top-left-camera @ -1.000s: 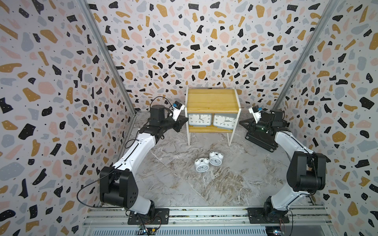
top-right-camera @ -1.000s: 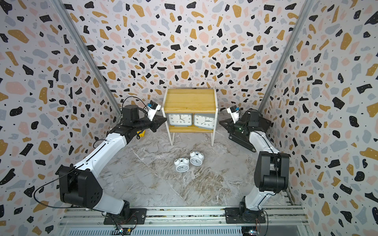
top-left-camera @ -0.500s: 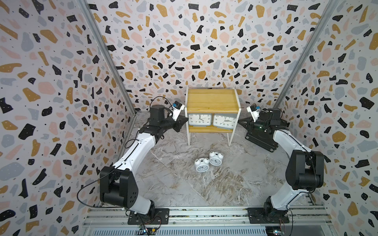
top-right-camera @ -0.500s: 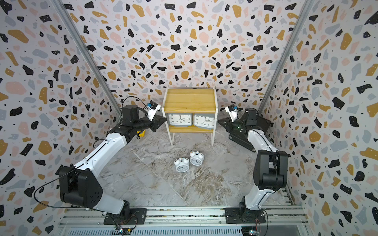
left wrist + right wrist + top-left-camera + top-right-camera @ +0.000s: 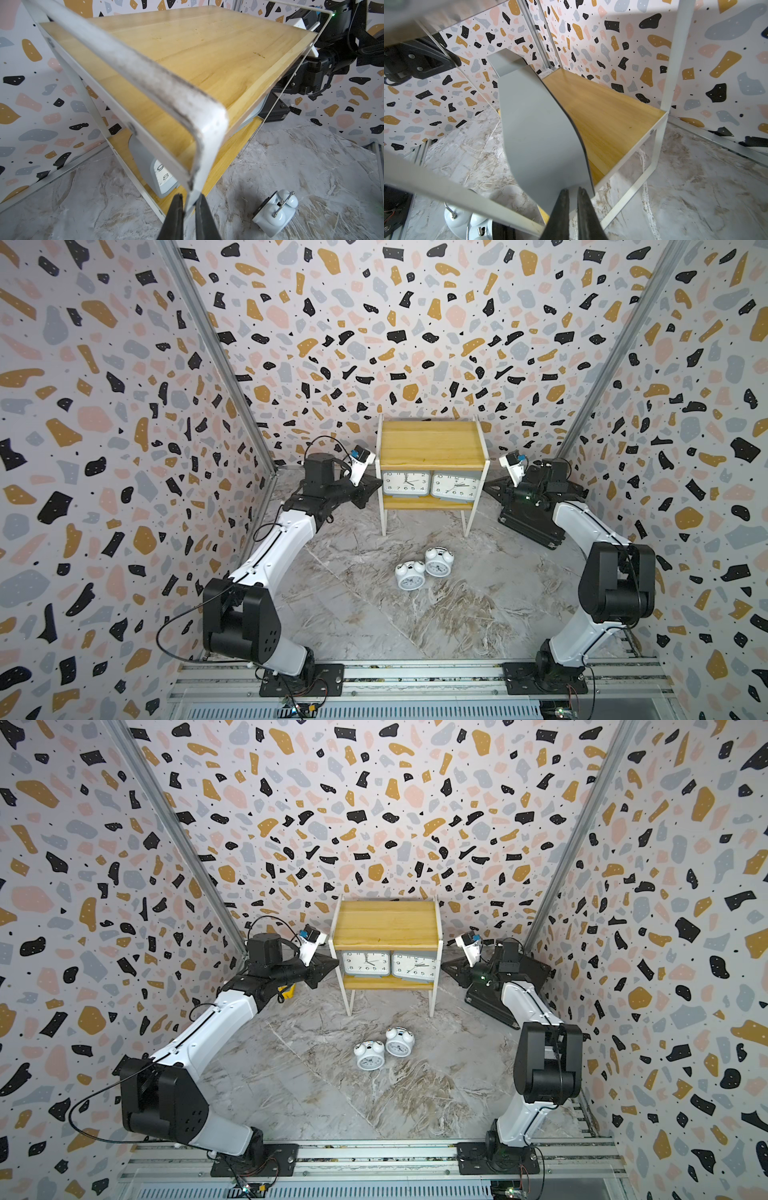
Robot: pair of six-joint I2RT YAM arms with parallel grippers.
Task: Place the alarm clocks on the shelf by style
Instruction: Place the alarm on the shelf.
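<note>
In both top views our right pincer (image 5: 487, 489) has crept nearer the shelf (image 5: 432, 443). Both grey clocks (image 5: 406, 483) (image 5: 455, 487) stand on its lower board, so two white clocks (image 5: 410, 576) (image 5: 438, 562) still wait in the middle of the table (image 5: 374, 622). Left wrist view: our left pincer (image 5: 189, 196) pinches the shelf's leg (image 5: 207, 145). Right wrist view: the right pincer (image 5: 572, 189), almost pressed together, touches a grey clock (image 5: 539, 135).

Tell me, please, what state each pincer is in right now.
Left pincer: closed on the white frame of the two-tier yellowish wooden shelf.
Right pincer: closed, pushing against the side of the grey rectangular alarm clock.
</note>
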